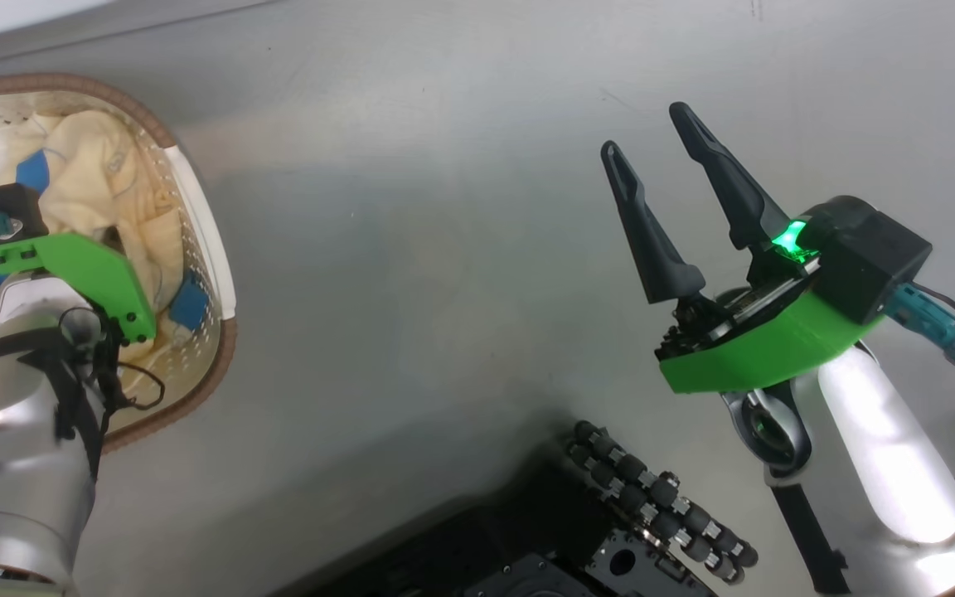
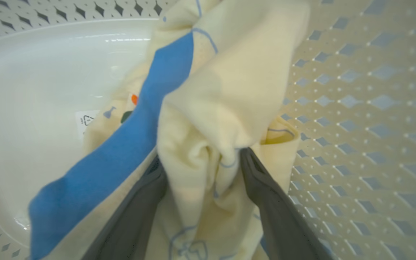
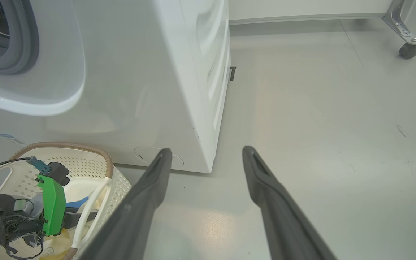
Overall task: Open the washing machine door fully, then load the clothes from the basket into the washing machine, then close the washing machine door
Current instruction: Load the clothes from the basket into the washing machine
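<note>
The basket (image 1: pixel 210 249) stands on the floor at the left, holding cream-yellow clothes (image 1: pixel 104 178) with blue patches. My left gripper (image 2: pixel 202 157) reaches down into the basket (image 2: pixel 356 108); it is open, and a bunched fold of the clothes (image 2: pixel 229 94) lies between its fingers (image 2: pixel 265 195). My right gripper (image 1: pixel 646 130) hangs open and empty above bare floor at the right. The right wrist view shows the washing machine (image 3: pixel 139 90) with its grey seal (image 3: pixel 16 61) at the upper left, and the basket (image 3: pixel 111 169) in front of it. The washing machine door is out of view.
My own dark wheeled base (image 1: pixel 610 531) sits at the bottom middle. Grey floor (image 1: pixel 444 207) stretches between basket and right arm. Past the machine's corner, a metal leg with a caster (image 3: pixel 407 48) stands by the far wall.
</note>
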Robot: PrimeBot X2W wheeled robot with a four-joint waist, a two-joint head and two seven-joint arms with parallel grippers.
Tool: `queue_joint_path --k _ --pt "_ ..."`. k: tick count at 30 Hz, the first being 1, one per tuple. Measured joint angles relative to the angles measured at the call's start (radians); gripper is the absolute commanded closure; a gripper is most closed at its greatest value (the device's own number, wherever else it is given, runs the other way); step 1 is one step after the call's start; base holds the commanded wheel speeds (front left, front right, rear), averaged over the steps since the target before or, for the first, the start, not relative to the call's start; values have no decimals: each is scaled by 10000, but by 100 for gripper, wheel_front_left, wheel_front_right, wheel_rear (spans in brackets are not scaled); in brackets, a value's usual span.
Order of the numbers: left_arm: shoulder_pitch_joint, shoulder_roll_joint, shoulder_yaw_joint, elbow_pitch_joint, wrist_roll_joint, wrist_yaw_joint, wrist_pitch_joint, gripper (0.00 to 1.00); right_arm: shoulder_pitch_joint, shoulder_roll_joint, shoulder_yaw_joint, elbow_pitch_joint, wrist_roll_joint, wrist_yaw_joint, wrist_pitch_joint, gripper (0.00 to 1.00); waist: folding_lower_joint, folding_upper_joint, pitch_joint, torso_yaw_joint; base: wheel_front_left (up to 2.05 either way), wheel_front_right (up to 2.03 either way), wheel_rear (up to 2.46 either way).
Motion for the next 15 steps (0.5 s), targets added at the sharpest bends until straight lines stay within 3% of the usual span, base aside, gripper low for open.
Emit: queue_joint_path --k 1,2,3,7,9,15 --pt "-16 -2 -40 4 0 -4 -40 9 -2 0 -2 -15 0 0 0 0 0 0 27 1 0 0 0" --pt "-35 -8 -65 6 0 -10 -105 38 -3 0 -4 -23 0 0 0 0 0 0 51 4 0 0 0" --pt "-61 -21 -100 6 0 -13 -148 54 -6 0 -6 -23 0 0 0 0 0 0 74 5 0 0 0" --pt "-79 -31 -257 8 4 -86 -255 72 -20 2 -17 -33 0 0 0 0 0 0 123 1 0 0 0" --pt "-79 -29 -291 10 4 -86 -293 98 -35 2 -29 -33 0 0 0 0 0 0 137 2 0 0 0" --pt "-79 -38 -416 17 4 -105 -485 100 -43 2 -127 -42 -2 0 0 0 0 0 106 84 0 0 0"
